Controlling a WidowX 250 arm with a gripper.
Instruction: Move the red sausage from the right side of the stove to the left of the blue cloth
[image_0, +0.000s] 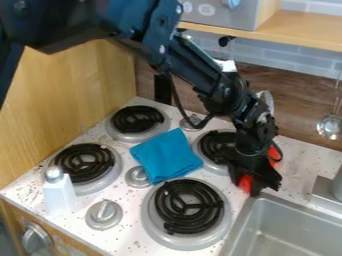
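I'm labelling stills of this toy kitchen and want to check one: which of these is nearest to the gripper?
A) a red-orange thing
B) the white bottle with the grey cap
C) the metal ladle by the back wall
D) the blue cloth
A: the red-orange thing shows right at the gripper, its bright colour visible on either side of the black parts near the sink.

A blue cloth (165, 156) lies among coiled burners (167, 209), a white bottle (59, 194) near one.
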